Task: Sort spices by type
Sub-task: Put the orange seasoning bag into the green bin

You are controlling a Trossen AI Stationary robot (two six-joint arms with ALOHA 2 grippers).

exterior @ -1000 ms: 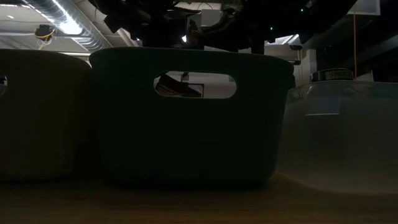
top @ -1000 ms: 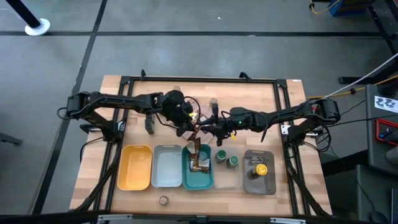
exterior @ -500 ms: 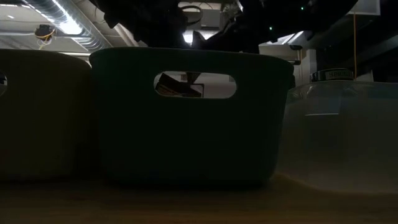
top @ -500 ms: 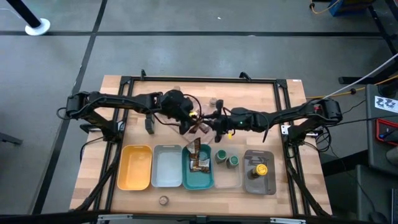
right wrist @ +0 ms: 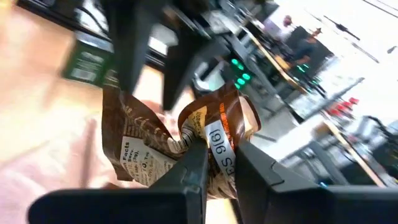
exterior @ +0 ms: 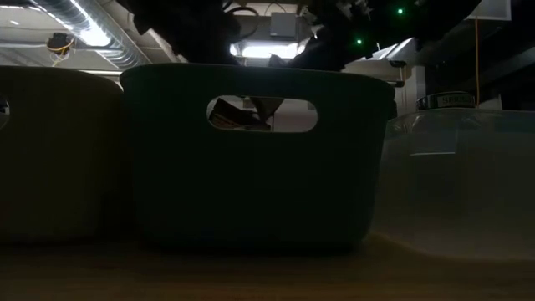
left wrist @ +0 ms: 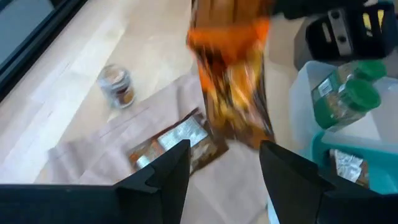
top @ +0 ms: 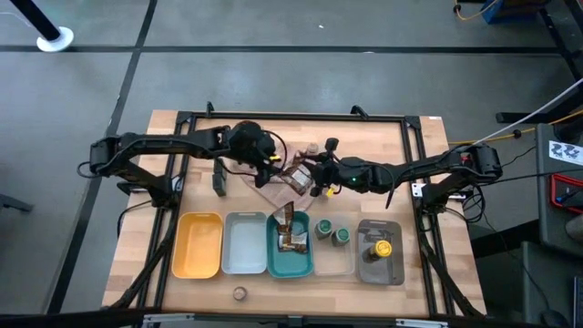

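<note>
Both arms had lifted away from the teal tray (top: 291, 260); the right gripper (right wrist: 214, 158) clenched a brown packet (right wrist: 180, 146), while the left gripper (left wrist: 221, 165) hung released.

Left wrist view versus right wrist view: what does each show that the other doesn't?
Only the left wrist view shows a packet lying flat on the cloth, a small jar on the table, two green-lidded jars in the clear tray, and the teal tray.

Only the right wrist view shows the right gripper pinching the held packet's edge, with people in the room behind.

Both show the held packet, lifted off the table.
</note>
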